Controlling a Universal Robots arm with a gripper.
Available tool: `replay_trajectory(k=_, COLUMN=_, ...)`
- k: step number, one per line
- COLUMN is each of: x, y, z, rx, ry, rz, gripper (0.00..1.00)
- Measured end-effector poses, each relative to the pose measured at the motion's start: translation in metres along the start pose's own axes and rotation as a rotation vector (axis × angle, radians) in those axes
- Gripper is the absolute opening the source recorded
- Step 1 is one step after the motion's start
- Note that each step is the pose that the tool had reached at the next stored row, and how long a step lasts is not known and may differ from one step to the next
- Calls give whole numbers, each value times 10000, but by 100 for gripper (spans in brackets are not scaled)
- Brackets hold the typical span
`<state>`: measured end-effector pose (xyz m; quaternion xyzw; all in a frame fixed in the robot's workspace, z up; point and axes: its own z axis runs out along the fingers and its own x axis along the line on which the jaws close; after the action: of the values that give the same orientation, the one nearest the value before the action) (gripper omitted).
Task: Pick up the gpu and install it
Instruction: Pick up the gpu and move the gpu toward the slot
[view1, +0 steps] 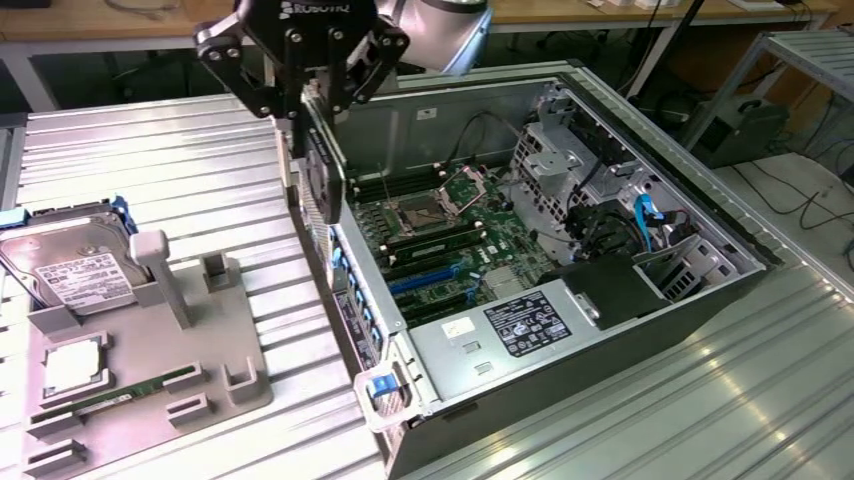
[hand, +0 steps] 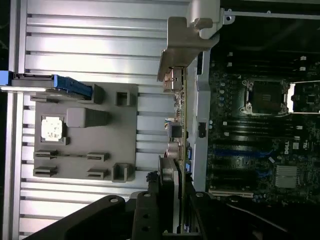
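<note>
On the exterior view's left, a grey parts holder (view1: 227, 350) rests on the slatted metal table (view1: 160, 150). It carries a hard drive (view1: 74, 270) standing at its far end, a processor chip (view1: 74, 365) lying flat, and a green memory stick (view1: 127, 393) along its near edge. The holder's other cradles stand vacant. Toward the middle, the claw (view1: 310, 100) is clamped on the gpu (view1: 315, 170), one finger against each face of the card. The gpu hangs on edge, clear of the table, above the near side wall of the open computer case (view1: 414, 130), between the holder and the case interior. In the wrist view the gpu (hand: 179, 130) appears edge-on, running from the claw (hand: 177, 200) to its silver mounting bracket (hand: 185, 45) at the free end. To the exterior view's right, the case lies on its side with the motherboard (view1: 441, 230) exposed, and its blue expansion slots (view1: 427, 278) sit below and beside the card. Handling notes: the gpu is judged light and stiff, but fragile. Its faces carry components and a fan, and its contact edge should not be scraped. The preferred hold is across the two flat faces near the upper edge, away from the fan. This leaves the bracket and the connector edge free. A firm clamp is advisable, as the smooth faces may slip under seating pressure.
</note>
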<state>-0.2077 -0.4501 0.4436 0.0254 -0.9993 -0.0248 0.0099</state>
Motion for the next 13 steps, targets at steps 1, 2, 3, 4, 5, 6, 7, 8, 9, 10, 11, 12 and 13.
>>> replay_trajectory(k=1, x=-113, y=-6, z=-3, rx=1, ry=1, rz=-2, gripper=28)
replay_trajectory(k=2, x=-156, y=-8, z=-3, rx=1, ry=1, rz=-1, gripper=28)
replay_trajectory(k=3, x=-195, y=-10, z=-4, rx=0, ry=0, rz=0, gripper=28)
replay_trajectory(k=4, x=-235, y=-12, z=-4, rx=0, ry=0, rz=-1, gripper=28)
replay_trajectory(k=5, x=-276, y=-14, z=-5, rx=0, ry=0, rz=-3, gripper=28)
replay_trajectory(k=6, x=-315, y=-16, z=-6, rx=0, ry=0, rz=-2, gripper=28)
replay_trajectory(k=7, x=-359, y=-18, z=-7, rx=0, ry=0, rz=0, gripper=28)
replay_trajectory(k=8, x=-404, y=-20, z=-8, rx=1, ry=1, rz=0, gripper=28)
replay_trajectory(k=9, x=-447, y=-23, z=-8, rx=1, ry=1, rz=-1, gripper=28)
replay_trajectory(k=10, x=-487, y=-25, z=-9, rx=1, ry=1, rz=-2, gripper=28)
replay_trajectory(k=11, x=-525, y=-27, z=-9, rx=0, ry=1, rz=-1, gripper=28)
replay_trajectory(k=12, x=-596, y=-30, z=-9, rx=0, ry=1, rz=-1, gripper=28)
replay_trajectory(k=13, x=-648, y=-33, z=-8, rx=0, ry=0, rz=-2, gripper=28)
